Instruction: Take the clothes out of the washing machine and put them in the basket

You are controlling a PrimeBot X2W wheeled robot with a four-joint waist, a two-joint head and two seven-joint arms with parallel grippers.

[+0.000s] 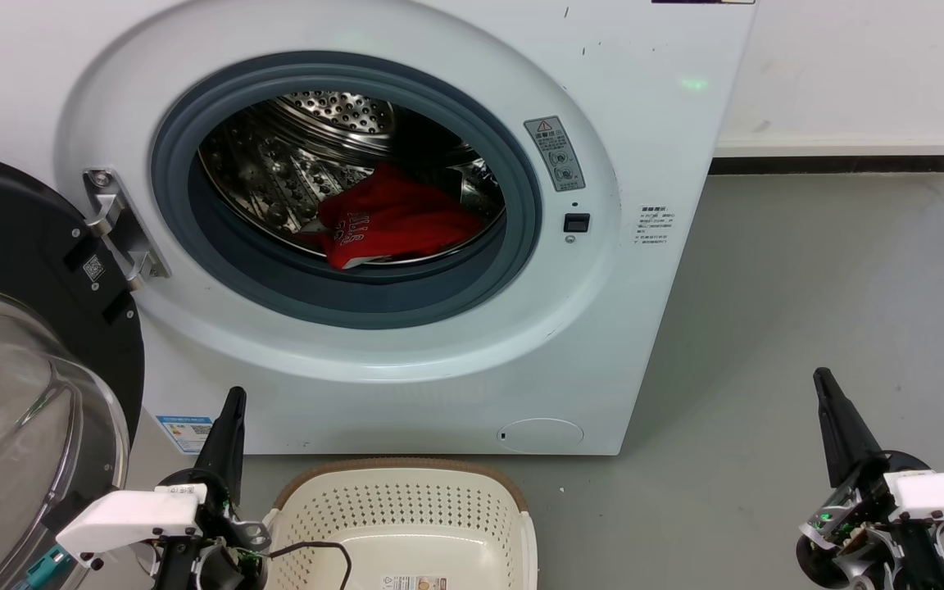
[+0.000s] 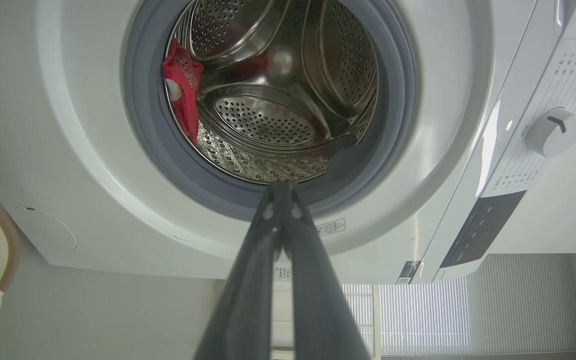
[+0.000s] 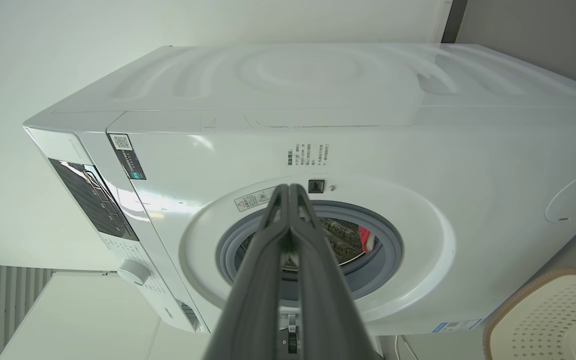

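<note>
The washing machine [image 1: 439, 393] stands with its porthole wide open, its black-rimmed glass door [image 1: 21, 246] swung out to the robot's left on a metal hinge. Inside the perforated steel drum [image 1: 292, 164] a bundle of red clothes [image 1: 394, 217] with white lettering lies on the drum's bottom, towards the front, just behind the grey gasket [image 1: 341, 295] and not hanging over it. The cream basket [image 1: 406, 500] with its brown woven-look rim sits on the grey floor [image 1: 767, 328] right in front of the machine, below the porthole and between the two arms. The left gripper [image 1: 233, 395] is low beside the basket's left end, near the open door, its two dark fingers pressed together and pointing up at the machine's front; in the left wrist view the joined tips line up with the lower edge of the gasket, well apart from the red fabric. The right gripper [image 1: 824, 381] is out over bare floor to the right of the machine, well apart from both the basket and the porthole, its fingers likewise closed against each other, tips touching.
</note>
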